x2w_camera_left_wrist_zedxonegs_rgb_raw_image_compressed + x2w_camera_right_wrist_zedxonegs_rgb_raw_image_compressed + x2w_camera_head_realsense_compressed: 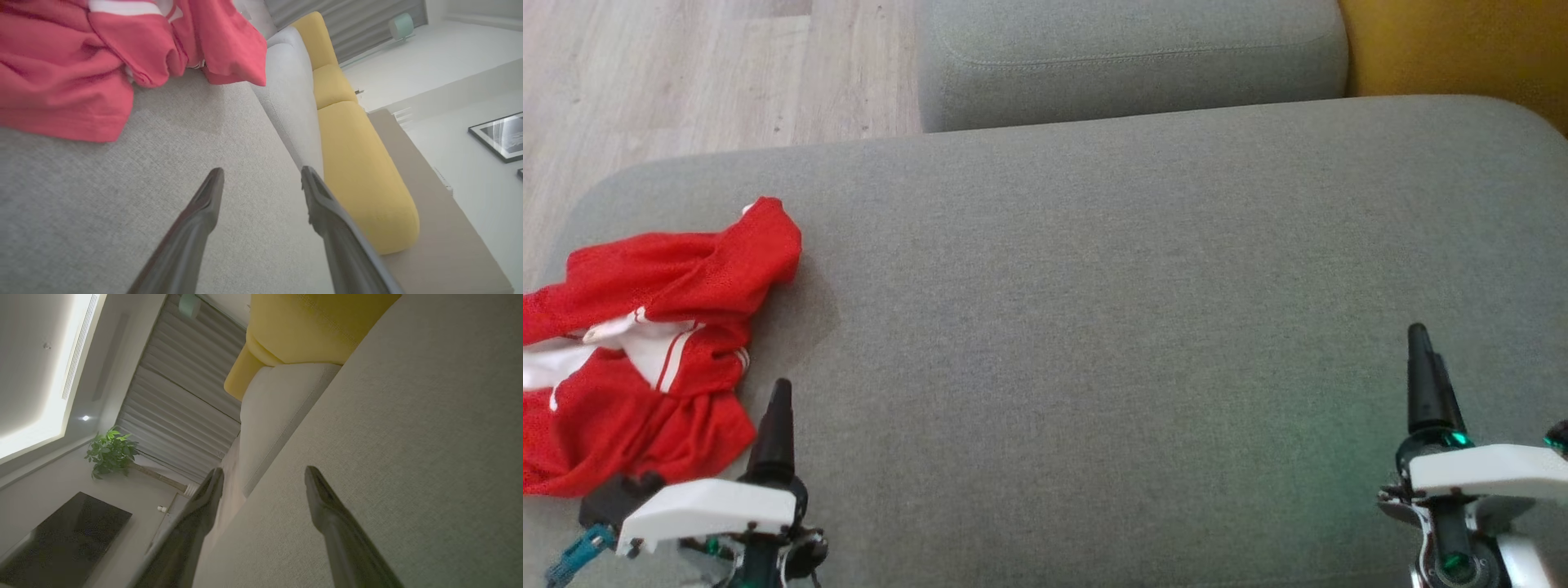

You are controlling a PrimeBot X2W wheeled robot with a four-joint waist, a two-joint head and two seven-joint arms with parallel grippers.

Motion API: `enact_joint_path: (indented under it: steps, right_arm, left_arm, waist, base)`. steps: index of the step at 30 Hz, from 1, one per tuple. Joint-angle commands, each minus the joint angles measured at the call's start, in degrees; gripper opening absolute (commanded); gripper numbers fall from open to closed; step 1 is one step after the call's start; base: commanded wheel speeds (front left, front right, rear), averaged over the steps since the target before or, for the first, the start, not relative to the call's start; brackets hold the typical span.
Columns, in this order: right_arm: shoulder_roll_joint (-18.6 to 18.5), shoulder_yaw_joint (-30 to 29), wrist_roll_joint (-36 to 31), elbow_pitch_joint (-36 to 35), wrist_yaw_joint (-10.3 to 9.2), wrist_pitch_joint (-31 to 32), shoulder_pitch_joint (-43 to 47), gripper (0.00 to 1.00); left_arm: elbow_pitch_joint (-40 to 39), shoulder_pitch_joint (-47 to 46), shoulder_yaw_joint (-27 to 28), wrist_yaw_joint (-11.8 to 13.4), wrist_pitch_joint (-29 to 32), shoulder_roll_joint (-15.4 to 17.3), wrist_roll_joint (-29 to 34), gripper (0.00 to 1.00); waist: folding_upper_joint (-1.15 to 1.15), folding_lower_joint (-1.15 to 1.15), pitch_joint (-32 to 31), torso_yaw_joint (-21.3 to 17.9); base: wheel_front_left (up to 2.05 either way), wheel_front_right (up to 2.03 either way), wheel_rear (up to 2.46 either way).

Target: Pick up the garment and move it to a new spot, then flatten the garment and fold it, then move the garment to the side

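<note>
Red mesh garment with white stripes lies crumpled at nine o'clock on the grey fabric sofa seat, heaped rather than spread, so it likely needs lifting first. The left gripper hovers just beside its hem at seven o'clock, fingers spread and empty, probably poised to grab. The right gripper hangs released at five o'clock, well apart.

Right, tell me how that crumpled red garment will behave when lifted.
The crumpled red and white fabric garment lies in soft folds, so it will probably droop from a pinch. Its thin cloth looks light. Pushed across the grey woven cushion, it would likely bunch.
</note>
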Motion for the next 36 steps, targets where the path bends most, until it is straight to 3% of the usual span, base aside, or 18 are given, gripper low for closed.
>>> enact_joint_path:
  steps: [1, 14, 36]
  right_arm:
    - [-1.36, 0.81, -1.86, -2.47, -0.02, -0.73, -1.69, 1.00]
    - [-2.60, 3.29, -13.76, -3.07, -0.02, -3.10, -2.01, 1.00]
    - [-2.89, 5.60, -29.47, -3.26, -0.03, -6.65, -1.58, 1.00]
  left_arm:
    - [-2.18, -1.68, 0.60, 0.22, -0.68, 0.89, 1.79, 1.00]
    - [-3.04, -1.28, -0.83, 2.56, -3.03, 1.85, 15.14, 1.00]
    - [-2.93, -0.26, -2.07, 4.87, -6.56, 3.19, 31.76, 1.00]
  waist:
    - [0.00, 0.00, -0.03, 0.02]
    - [0.00, 0.00, -0.51, 0.29]
    - [0.00, 0.00, -0.72, 0.20]
  base:
    - [0.00, 0.00, 0.00]
    - [0.00, 0.00, 0.00]
    - [0.00, 0.00, 0.00]
